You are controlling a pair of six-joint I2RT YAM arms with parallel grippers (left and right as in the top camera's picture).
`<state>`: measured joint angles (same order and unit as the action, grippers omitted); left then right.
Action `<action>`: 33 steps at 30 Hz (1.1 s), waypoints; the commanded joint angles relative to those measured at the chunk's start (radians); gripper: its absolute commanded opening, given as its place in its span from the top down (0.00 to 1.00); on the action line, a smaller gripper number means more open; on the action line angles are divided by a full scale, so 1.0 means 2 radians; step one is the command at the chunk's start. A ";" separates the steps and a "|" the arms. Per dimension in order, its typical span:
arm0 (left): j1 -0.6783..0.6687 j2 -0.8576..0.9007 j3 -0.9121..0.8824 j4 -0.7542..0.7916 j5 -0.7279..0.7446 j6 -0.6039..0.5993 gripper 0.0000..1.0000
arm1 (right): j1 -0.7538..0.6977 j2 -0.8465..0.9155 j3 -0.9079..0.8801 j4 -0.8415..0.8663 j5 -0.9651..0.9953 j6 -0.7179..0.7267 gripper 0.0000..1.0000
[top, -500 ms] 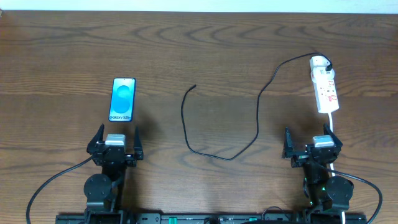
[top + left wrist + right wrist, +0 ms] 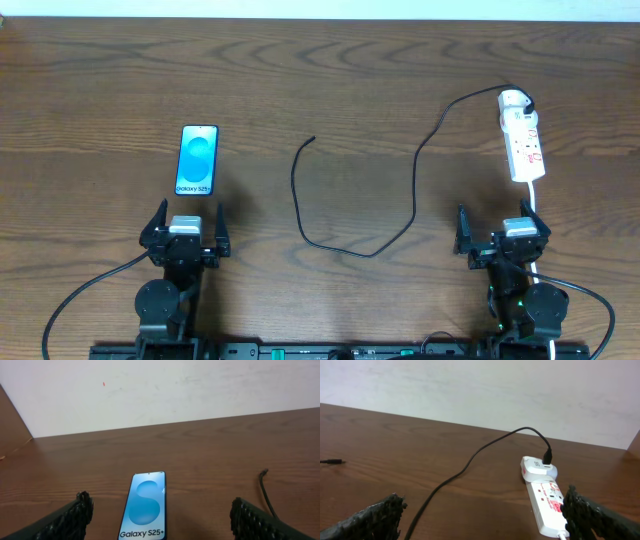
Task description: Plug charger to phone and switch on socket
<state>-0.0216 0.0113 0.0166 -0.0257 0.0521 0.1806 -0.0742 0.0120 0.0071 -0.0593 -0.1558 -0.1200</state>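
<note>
The phone (image 2: 198,160) lies flat at the left, blue screen up, just beyond my open, empty left gripper (image 2: 184,228); it also shows in the left wrist view (image 2: 145,507). The black charger cable (image 2: 345,215) loops across the middle; its plug tip (image 2: 312,139) lies loose right of the phone. The cable runs to a white adapter (image 2: 513,100) plugged into the far end of the white socket strip (image 2: 524,146). The strip (image 2: 547,507) lies just beyond my open, empty right gripper (image 2: 503,235). In the right wrist view the cable (image 2: 465,467) passes between the fingers (image 2: 482,520).
The strip's white cord (image 2: 534,200) runs toward the right arm base. A pale wall (image 2: 160,390) stands behind the table's far edge. The tabletop is dark wood (image 2: 100,80).
</note>
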 commanded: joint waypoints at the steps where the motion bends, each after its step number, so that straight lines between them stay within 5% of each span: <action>1: -0.001 0.000 -0.006 -0.020 -0.011 0.000 0.11 | 0.002 -0.003 -0.001 -0.002 0.004 0.005 0.01; 33: -0.001 0.000 -0.006 -0.004 -0.019 -0.022 0.11 | 0.002 -0.003 -0.001 -0.002 0.004 0.005 0.01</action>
<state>-0.0216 0.0113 0.0170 -0.0216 0.0452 0.1612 -0.0742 0.0120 0.0071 -0.0593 -0.1558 -0.1200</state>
